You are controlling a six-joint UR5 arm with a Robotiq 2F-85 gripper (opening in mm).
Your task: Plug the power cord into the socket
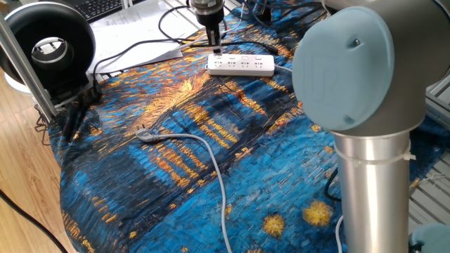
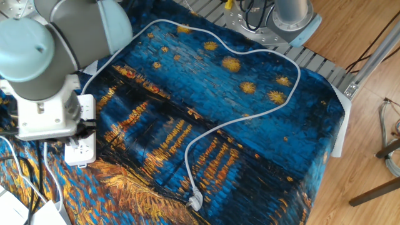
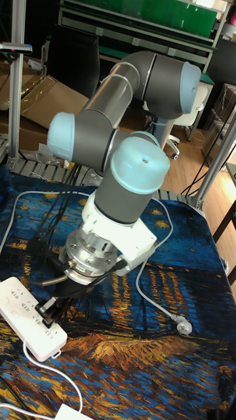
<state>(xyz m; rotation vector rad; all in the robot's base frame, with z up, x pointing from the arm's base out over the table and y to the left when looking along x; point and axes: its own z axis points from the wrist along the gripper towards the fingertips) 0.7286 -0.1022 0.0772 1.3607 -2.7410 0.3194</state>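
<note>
No text, label or number is legible anywhere.
</note>
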